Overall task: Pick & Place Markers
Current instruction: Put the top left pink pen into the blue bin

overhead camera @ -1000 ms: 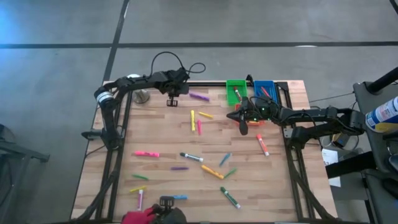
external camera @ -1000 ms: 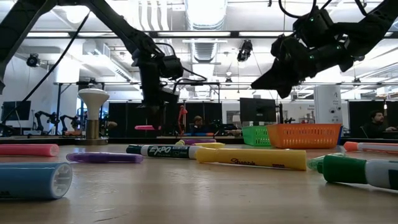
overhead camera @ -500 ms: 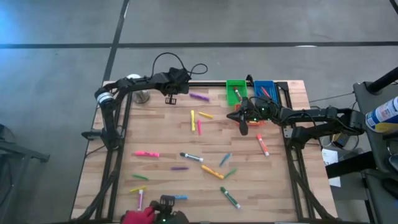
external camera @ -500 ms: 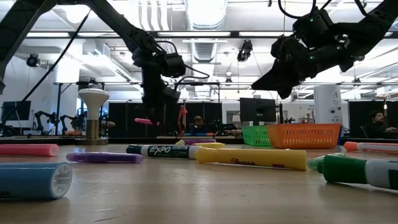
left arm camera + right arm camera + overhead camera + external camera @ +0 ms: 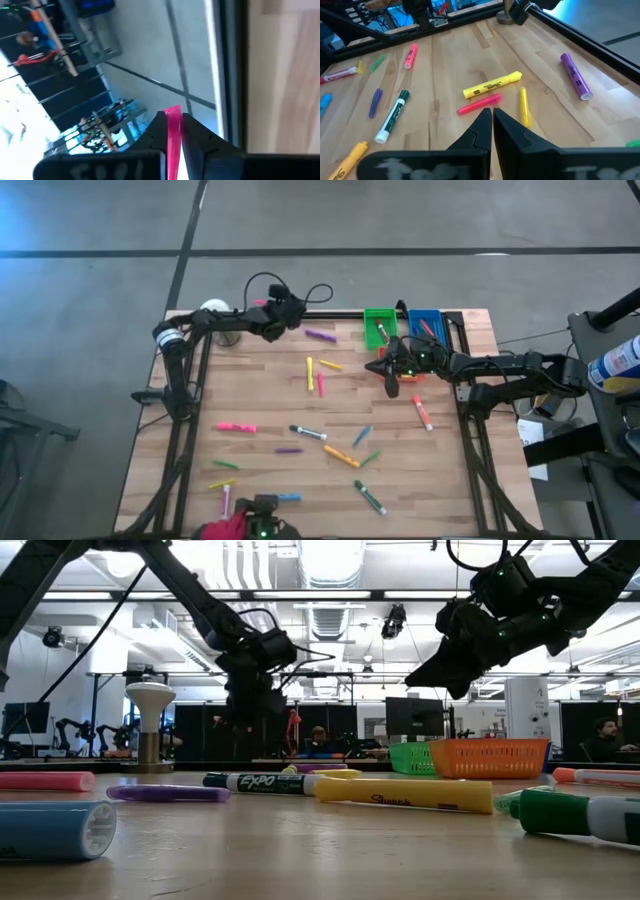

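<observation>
I judge the job barely begun. Most of the markers (image 5: 300,430) lie loose across the wooden table (image 5: 250,470): a pink one (image 5: 236,427) toward my left side, a black-and-white one (image 5: 308,433) mid-table, an orange one (image 5: 341,456), greens (image 5: 369,498) near the front edge, a purple one (image 5: 320,336) at the back. The green bin (image 5: 378,328) and the blue bin (image 5: 424,325) at the far edge each show only a marker or so inside (I can't count them from above), and an orange basket (image 5: 488,757) sits beside the green bin in the low view.

My left gripper (image 5: 173,131) is clamped on a pink marker (image 5: 173,145), which stands pinched between its two fingers and pokes out past the tips. That gripper hangs over the back left of the table, apart from the bins, so this marker still has about a third of the width of the table to cross.

My right gripper (image 5: 492,121) is pressed shut on nothing, hovering just in front of the bins, with a pink highlighter (image 5: 479,105) and two yellow ones (image 5: 492,85) lying on the wood below it.
</observation>
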